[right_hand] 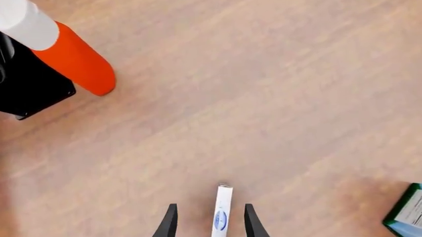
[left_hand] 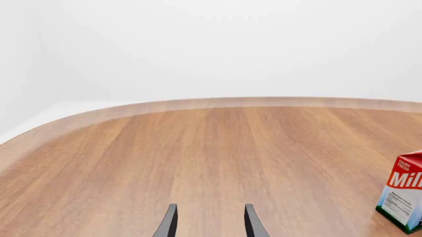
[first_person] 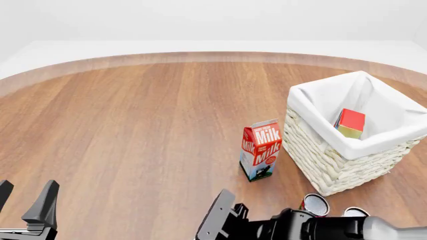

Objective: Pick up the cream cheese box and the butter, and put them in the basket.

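A: Where is the basket?
B: On the counter, ahead and right of the right end effector. The butter lies inside it.
A: And the milk carton?
B: Just ahead of that end effector, standing beside the basket.
A: The end effectors?
B: The right one has a thin white box between its fingers; whether they grip it, I cannot tell. The left end effector is spread apart, holding nothing.

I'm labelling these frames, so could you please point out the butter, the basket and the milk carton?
butter (first_person: pixel 351 123): front view, on its red upper face, inside the basket.
basket (first_person: pixel 327 152): front view, on its woven wicker side wall.
milk carton (first_person: pixel 261 147): front view, on its red front panel.
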`<action>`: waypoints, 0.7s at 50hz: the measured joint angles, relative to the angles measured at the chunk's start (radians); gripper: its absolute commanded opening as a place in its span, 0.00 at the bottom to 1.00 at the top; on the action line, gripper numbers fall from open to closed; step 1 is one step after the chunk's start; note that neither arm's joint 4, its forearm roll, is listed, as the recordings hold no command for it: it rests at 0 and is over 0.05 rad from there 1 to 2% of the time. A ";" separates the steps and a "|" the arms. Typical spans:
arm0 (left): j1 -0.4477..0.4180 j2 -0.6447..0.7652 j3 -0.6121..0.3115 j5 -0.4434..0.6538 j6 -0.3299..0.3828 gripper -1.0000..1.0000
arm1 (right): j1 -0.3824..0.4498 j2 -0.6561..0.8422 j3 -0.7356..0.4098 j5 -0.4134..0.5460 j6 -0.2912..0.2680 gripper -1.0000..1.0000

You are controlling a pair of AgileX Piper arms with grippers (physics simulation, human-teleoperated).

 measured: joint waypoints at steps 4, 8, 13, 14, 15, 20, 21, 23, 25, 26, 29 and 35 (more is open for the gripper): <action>0.000 0.000 0.000 0.000 0.000 1.00 | 0.001 0.008 0.003 -0.008 0.004 1.00; 0.000 0.000 0.000 0.000 0.000 1.00 | 0.003 0.016 0.005 -0.016 0.008 1.00; 0.000 0.000 0.000 0.000 0.000 1.00 | 0.005 0.027 0.009 -0.028 0.012 1.00; 0.000 0.000 0.000 0.000 0.000 1.00 | 0.006 0.030 0.009 -0.031 0.014 1.00; 0.000 0.000 0.000 0.000 0.000 1.00 | 0.007 0.033 0.010 -0.034 0.015 1.00; 0.000 0.000 0.000 0.000 0.000 1.00 | 0.012 0.045 0.013 -0.046 0.022 1.00; 0.000 0.000 0.000 0.000 0.000 1.00 | 0.012 0.047 0.014 -0.048 0.023 1.00; 0.000 0.000 0.000 0.000 0.000 1.00 | 0.012 0.050 0.015 -0.051 0.025 1.00; 0.000 0.000 0.000 0.000 0.000 1.00 | 0.013 0.053 0.016 -0.055 0.026 1.00; 0.000 0.000 0.000 0.000 0.000 1.00 | 0.013 0.055 0.017 -0.057 0.027 1.00; 0.000 0.000 0.000 0.000 0.000 1.00 | 0.013 0.060 0.020 -0.064 0.029 1.00; 0.000 0.000 0.000 0.000 0.000 1.00 | 0.014 0.067 0.024 -0.074 0.033 1.00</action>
